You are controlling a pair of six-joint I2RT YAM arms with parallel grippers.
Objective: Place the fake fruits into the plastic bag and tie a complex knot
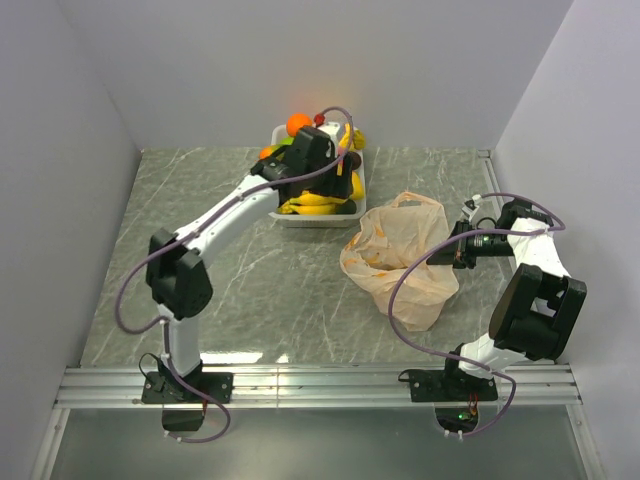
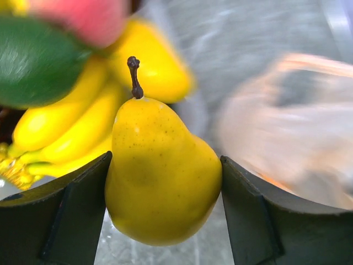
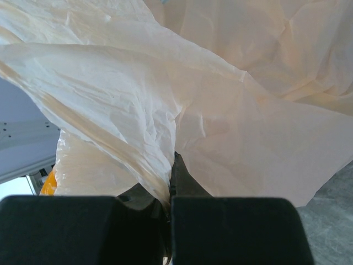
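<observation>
My left gripper is shut on a yellow pear with a dark stem, held above the white tray of fake fruits. It sits over the tray in the top view. Behind the pear are yellow bananas, a green avocado and a red fruit. The pale peach plastic bag lies right of the tray, blurred in the left wrist view. My right gripper is shut on the bag's edge; it is at the bag's right side.
The tray stands at the back middle of the grey marbled table, with an orange at its far end. White walls close in the left, back and right. An aluminium rail runs along the near edge.
</observation>
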